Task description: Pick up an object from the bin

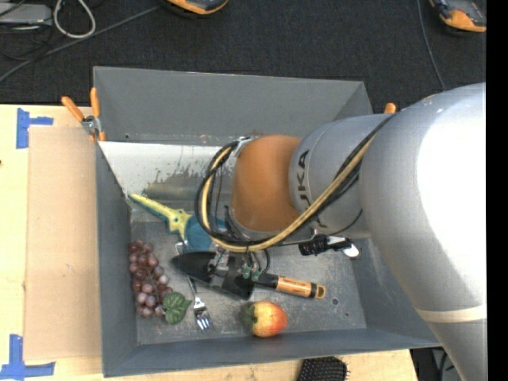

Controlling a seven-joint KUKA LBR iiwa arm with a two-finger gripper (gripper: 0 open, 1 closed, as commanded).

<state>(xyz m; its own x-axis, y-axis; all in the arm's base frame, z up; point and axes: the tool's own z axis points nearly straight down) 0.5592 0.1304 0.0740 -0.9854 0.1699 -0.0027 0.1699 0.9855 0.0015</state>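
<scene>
My gripper (228, 275) shows as a dark body under the arm's orange cover, low in the middle of the bin. It sits over a black flat tool (190, 262) whose pointed end sticks out to the left. From under the gripper a tool with a black shaft and an orange-brown handle (295, 287) runs to the right. A red and yellow apple (267, 320) lies just in front of it, near the front wall. A small silver fork (199, 313) lies to the left of the apple.
A bunch of dark purple grapes (145, 280) with a green leaf (175, 308) lies along the left wall. A yellow and teal toy (171, 215) lies at the back left. A small white piece (350, 251) sits at the right, by the arm.
</scene>
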